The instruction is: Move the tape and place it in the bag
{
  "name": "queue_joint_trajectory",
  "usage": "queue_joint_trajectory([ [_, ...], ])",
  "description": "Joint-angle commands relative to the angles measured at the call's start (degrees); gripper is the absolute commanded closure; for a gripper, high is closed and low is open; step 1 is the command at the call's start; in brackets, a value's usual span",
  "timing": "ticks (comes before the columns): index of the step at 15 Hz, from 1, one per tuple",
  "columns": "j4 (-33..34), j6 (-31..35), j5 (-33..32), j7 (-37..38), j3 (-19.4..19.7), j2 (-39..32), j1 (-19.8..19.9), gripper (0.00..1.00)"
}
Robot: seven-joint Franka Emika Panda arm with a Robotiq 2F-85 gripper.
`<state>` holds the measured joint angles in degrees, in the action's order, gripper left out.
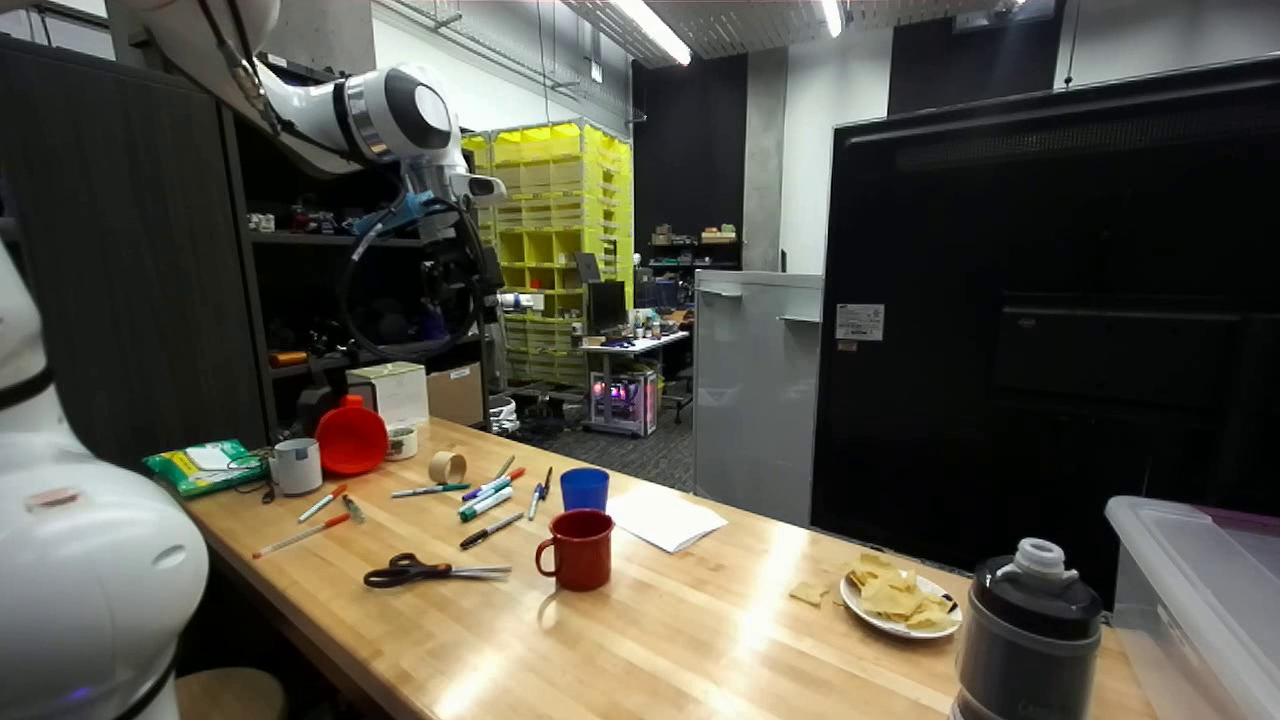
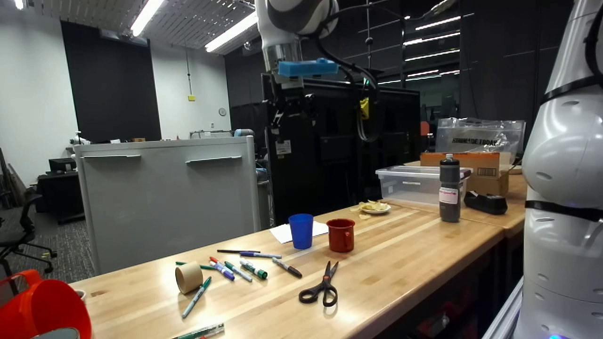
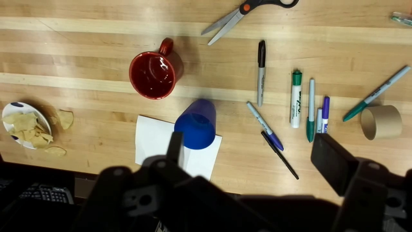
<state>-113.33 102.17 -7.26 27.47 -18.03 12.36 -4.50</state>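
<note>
The brown tape roll (image 3: pixel 386 122) rests on its curved side on the worktop (image 3: pixel 225 74), apart from the bright red container (image 1: pixel 352 440). My jaws hang high, spread wide, gripping nothing. I judge this the approach: next I must shift over the roll and descend.

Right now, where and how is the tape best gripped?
Probably from straight above, pinching the tape high across its two open ends: it lies on its curved side, ends facing sideways, and a high grip should clear the marker close beside it.
</note>
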Motion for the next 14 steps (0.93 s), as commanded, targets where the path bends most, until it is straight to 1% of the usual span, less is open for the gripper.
queue_joint_trajectory([
  [1,0.18,-0.2,-0.32,0.27,1.28,-0.17,-1.46,0.0],
  [4,-0.37,0.73,-0.5,0.43,0.82,-0.44,-2.35,0.0],
  [6,-1.37,2.16,-1.36,0.6,-0.36,-1.32,-3.85,0.0],
  [8,-2.94,4.93,-2.36,-0.77,-1.76,-2.48,-6.15,0.0],
  [12,-4.76,9.71,-8.53,-0.59,-5.45,-7.79,-10.77,0.0],
  [14,-4.84,11.49,-11.5,0.43,-6.19,-10.98,-12.52,0.0],
])
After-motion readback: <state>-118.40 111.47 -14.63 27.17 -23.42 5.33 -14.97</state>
